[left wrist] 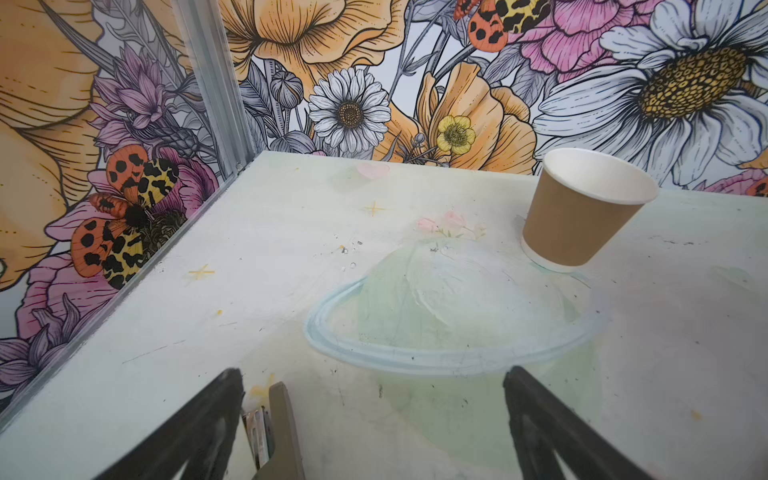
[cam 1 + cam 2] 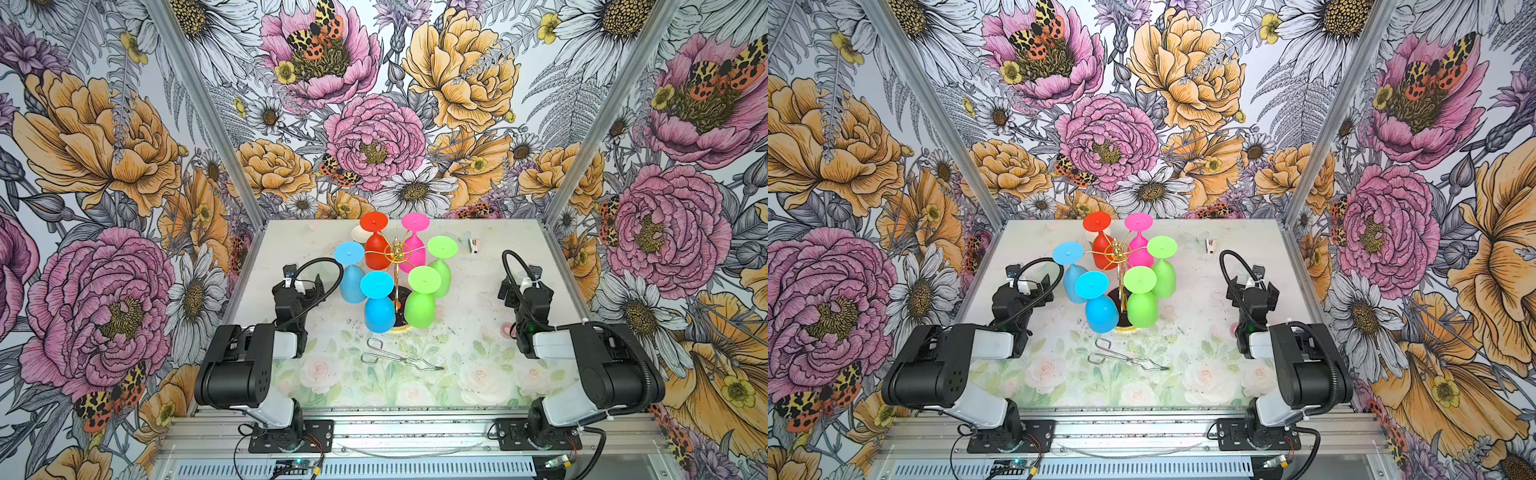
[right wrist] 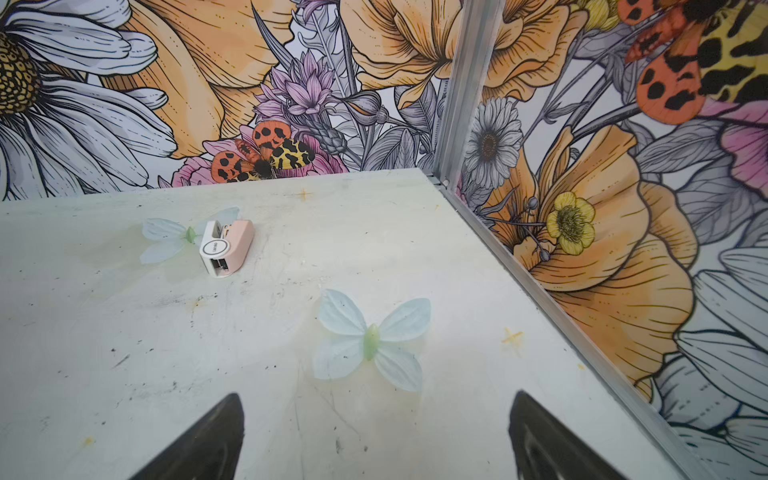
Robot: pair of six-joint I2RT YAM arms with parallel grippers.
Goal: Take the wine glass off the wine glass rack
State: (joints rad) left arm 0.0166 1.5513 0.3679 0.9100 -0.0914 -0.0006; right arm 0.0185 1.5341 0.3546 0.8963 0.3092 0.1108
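Note:
The gold wire wine glass rack (image 2: 397, 251) (image 2: 1119, 251) stands at mid-table on a round black base (image 2: 400, 323). Several coloured wine glasses hang from it upside down: red (image 2: 376, 254), pink (image 2: 415, 226), two green (image 2: 420, 308) and two blue (image 2: 379, 311). My left gripper (image 2: 305, 286) (image 1: 374, 374) sits low to the rack's left, open and empty, a short way from the outer blue glass (image 2: 352, 286). My right gripper (image 2: 519, 289) (image 3: 376, 397) rests farther off to the right, open, with bare table between its fingers. Neither wrist view shows the rack.
Steel wire tongs (image 2: 399, 357) lie in front of the rack. A brown paper cup (image 1: 582, 212) stands behind the rack's left side. A small pink and white device (image 3: 226, 247) (image 2: 473, 245) lies at the back right. Flowered walls close in three sides.

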